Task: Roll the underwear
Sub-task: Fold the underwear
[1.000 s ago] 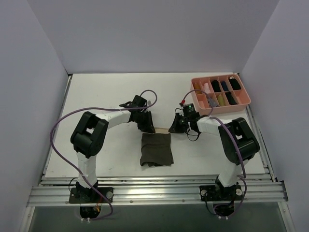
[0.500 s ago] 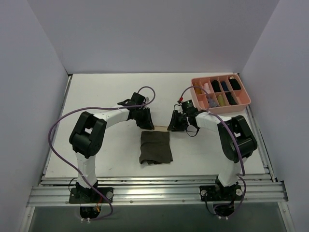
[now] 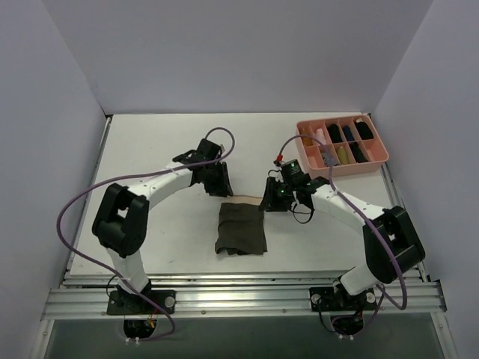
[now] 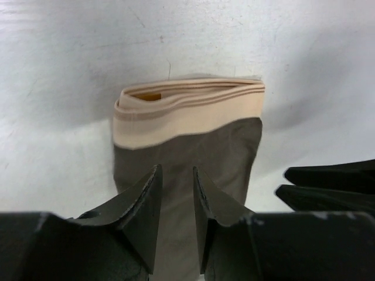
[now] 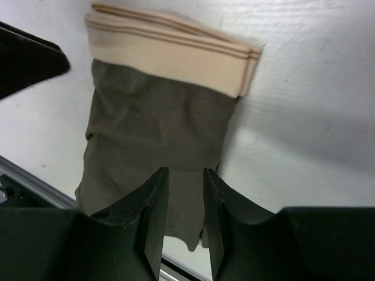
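Note:
The underwear (image 3: 241,229) lies flat and folded into a narrow strip on the white table, with its tan waistband at the far end. My left gripper (image 3: 221,186) is just beyond the waistband's left corner and my right gripper (image 3: 270,200) is beside its right corner. In the left wrist view my left gripper (image 4: 176,170) hovers over the olive cloth (image 4: 193,143), jaws a narrow gap apart and empty. In the right wrist view my right gripper (image 5: 185,171) is also narrowly open and empty over the cloth (image 5: 152,129).
A pink compartment tray (image 3: 352,169) with small rolled bundles stands at the back right. Metal rails (image 3: 239,288) run along the table's near edge. Grey walls close in the left, right and back sides.
Both arms have swung their elbows outward. The grippers stay at the waistband end. The underwear has barely moved.

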